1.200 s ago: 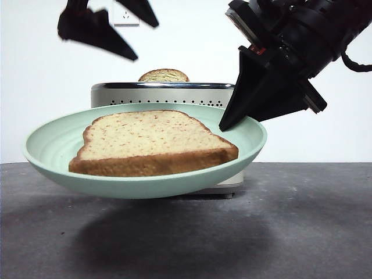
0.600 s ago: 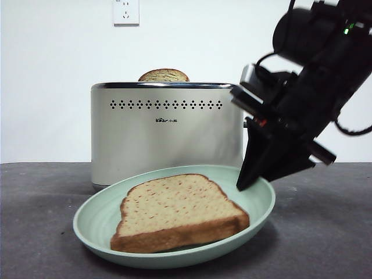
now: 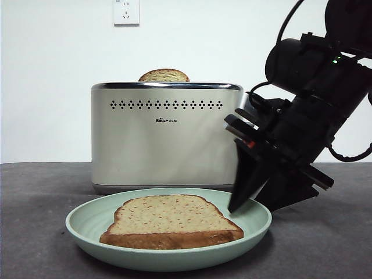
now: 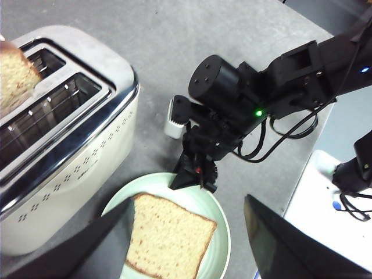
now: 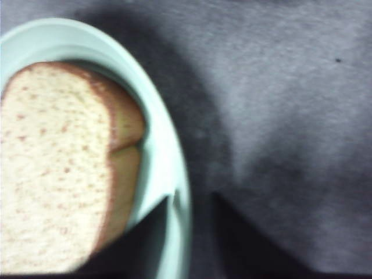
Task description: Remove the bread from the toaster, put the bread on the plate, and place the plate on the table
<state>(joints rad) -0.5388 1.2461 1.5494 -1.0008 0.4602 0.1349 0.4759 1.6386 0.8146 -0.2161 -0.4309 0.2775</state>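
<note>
The bread (image 3: 171,222) lies flat in the mint-green plate (image 3: 87,224), which rests on the table (image 3: 325,244) in front of the toaster (image 3: 165,136). My right gripper (image 3: 235,206) is at the plate's right rim. In the right wrist view its jaws straddle the rim (image 5: 177,192), one inside by the bread (image 5: 52,168) and one outside, slightly apart with a strip of table showing, so the right gripper (image 5: 192,197) is open. My left gripper (image 4: 189,200) is open and empty, high above the plate (image 4: 224,232) and the bread (image 4: 168,238). It is out of the front view.
A second slice (image 3: 164,75) shows as a brown domed crust in the toaster's far slot. The near slot (image 4: 49,113) is empty. A white ledge (image 4: 325,203) lies beyond the table's edge. A wall socket (image 3: 126,11) is on the back wall.
The plate with the bread has come down from the air onto the table, carried by the right gripper. The left gripper has left the front view.
</note>
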